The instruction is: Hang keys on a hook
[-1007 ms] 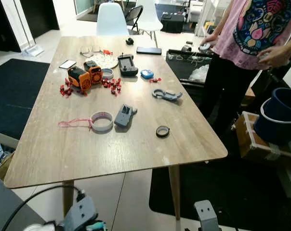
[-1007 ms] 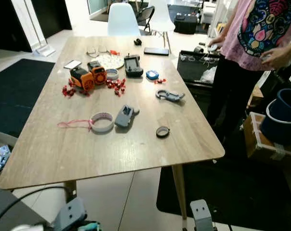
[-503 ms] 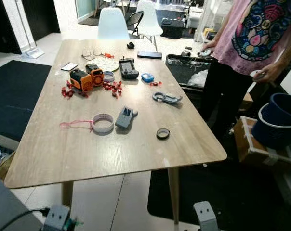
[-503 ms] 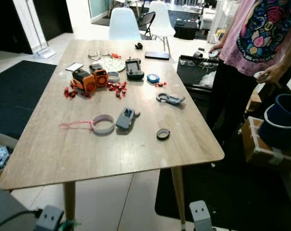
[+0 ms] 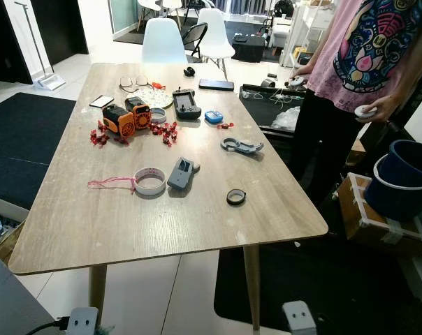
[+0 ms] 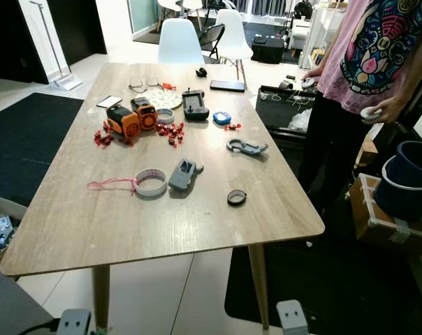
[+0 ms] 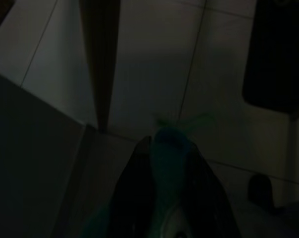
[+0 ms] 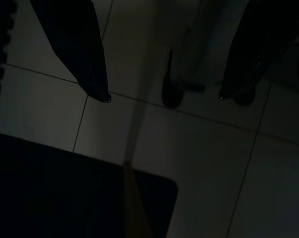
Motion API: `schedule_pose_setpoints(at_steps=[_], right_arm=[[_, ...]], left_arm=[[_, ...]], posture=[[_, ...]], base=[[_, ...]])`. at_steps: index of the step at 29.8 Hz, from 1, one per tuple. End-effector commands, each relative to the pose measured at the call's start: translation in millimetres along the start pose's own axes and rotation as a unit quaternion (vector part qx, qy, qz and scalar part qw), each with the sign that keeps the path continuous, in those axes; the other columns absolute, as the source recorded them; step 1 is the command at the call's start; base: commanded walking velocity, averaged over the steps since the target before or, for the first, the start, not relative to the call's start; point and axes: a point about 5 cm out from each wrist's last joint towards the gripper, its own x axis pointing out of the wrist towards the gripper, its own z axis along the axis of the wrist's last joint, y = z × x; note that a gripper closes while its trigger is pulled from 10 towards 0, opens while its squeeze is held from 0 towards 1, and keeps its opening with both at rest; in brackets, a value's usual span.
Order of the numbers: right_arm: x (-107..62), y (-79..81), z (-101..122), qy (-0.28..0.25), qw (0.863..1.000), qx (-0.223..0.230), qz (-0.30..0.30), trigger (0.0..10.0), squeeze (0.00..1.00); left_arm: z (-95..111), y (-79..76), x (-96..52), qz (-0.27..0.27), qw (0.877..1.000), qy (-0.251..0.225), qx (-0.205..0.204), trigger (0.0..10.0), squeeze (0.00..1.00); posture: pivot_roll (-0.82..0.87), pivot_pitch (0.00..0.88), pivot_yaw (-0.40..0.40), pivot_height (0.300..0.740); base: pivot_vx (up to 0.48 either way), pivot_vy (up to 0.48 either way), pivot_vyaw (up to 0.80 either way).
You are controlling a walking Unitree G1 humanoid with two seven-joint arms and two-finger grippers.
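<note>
Both arms hang low in front of the wooden table [image 5: 127, 223]. In the dark left wrist view my left gripper [image 7: 170, 142] is shut on a teal-green item [image 7: 169, 168] above the tiled floor, beside a table leg [image 7: 101, 59]; what the item is cannot be made out. My right gripper [image 8: 163, 97] is open over the floor tiles with nothing between its fingers [image 8: 90, 74]. The grey wrist ends of the left arm [image 5: 82, 321] and right arm [image 5: 298, 317] peek in at the bottom edge of the eye views.
The table carries a tape roll with pink string [image 5: 149, 181], a grey device [image 5: 182, 172], a black ring [image 5: 235, 197], a grey clip [image 5: 241, 146] and orange gadgets [image 5: 125, 117]. A person [image 5: 365, 63] stands at its right by a blue bucket [image 5: 406, 174]. White chairs [image 5: 163, 42] stand beyond.
The camera has shifted, so the table sits a little lower in view. My left arm has sunk toward the bottom edge. The person's hand has come down beside their waist.
</note>
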Motion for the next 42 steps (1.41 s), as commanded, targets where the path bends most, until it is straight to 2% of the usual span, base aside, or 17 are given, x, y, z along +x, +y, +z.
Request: schedule_pose_setpoints(at_steps=[1,8,13,30,36,42], right_arm=[[-1.0,-3.0,-1,-0.002,1.000,0.008,-0.008,10.0,0.00],[0.2,-2.2,3,-0.003,0.999,-0.041,0.000,10.0,0.00],[1.3,2.0,5,-0.004,0.998,-0.061,0.011,10.0,0.00],[4.3,11.3,11,-0.008,0.996,-0.088,0.033,10.0,0.00],[5.5,14.9,14,-0.010,0.994,-0.096,0.041,10.0,0.00],[6.0,16.3,15,-0.010,0.994,-0.103,0.045,10.0,0.00]], left_arm=[[-3,-6.5,0.6,-0.005,1.000,0.001,-0.011,10.0,0.00],[-7,-13.2,3.0,-0.013,1.000,0.022,-0.006,10.0,0.00],[-11,-15.0,3.4,-0.007,0.999,0.033,-0.009,10.0,0.00],[-16,-4.3,1.6,0.034,0.998,0.050,-0.010,10.0,0.00],[-19,-6.9,1.5,0.025,0.997,0.061,-0.028,10.0,0.00],[-18,-8.3,2.1,0.030,0.998,0.058,-0.019,10.0,0.00]], posture=[[0.06,0.013,-0.041,0.740],[0.06,0.007,-0.041,0.740],[0.06,0.007,-0.045,0.740],[0.08,0.024,-0.063,0.740],[0.08,0.027,-0.064,0.740],[0.08,0.031,-0.067,0.740]], base=[[0.000,0.000,0.00],[0.000,0.000,0.00],[0.000,0.000,0.77],[0.000,0.000,0.80],[0.000,0.000,0.80],[0.000,0.000,0.80]])
